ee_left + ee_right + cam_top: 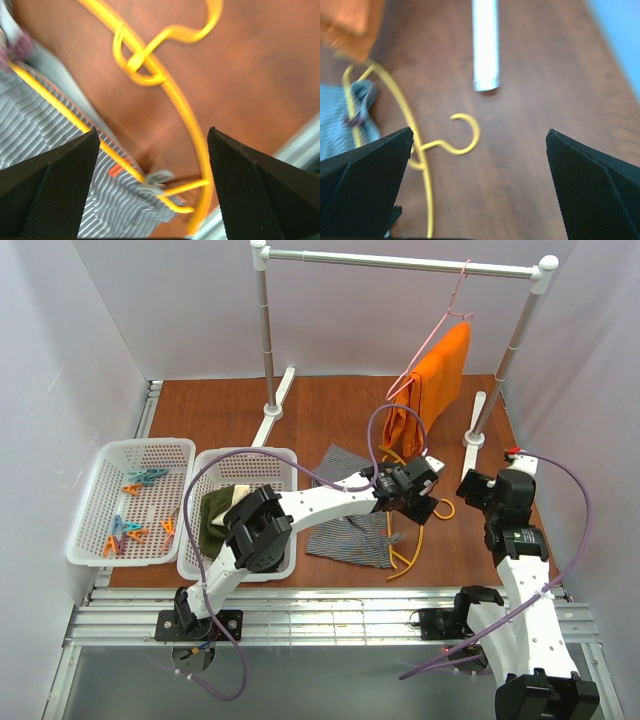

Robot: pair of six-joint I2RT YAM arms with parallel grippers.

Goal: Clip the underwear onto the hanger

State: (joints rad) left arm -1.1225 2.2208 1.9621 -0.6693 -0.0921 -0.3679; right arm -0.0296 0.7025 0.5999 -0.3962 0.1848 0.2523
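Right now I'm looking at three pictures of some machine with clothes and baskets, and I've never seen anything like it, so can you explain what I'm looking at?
These are two white robot arms bolted at the near edge of a brown table. The wide picture comes from a camera above and behind them. The other two come from cameras on each wrist, so the black wedges at the bottom are each gripper's own fingers.

The left gripper hangs open over a yellow hanger lying flat on the table, across grey striped underwear. The right gripper is open too, above the hanger's hook; neither holds anything.

On the left stand two white baskets: one holds coloured clothes pegs, the other dark clothes. Behind, an orange cloth hangs on a pink hanger from a rail.
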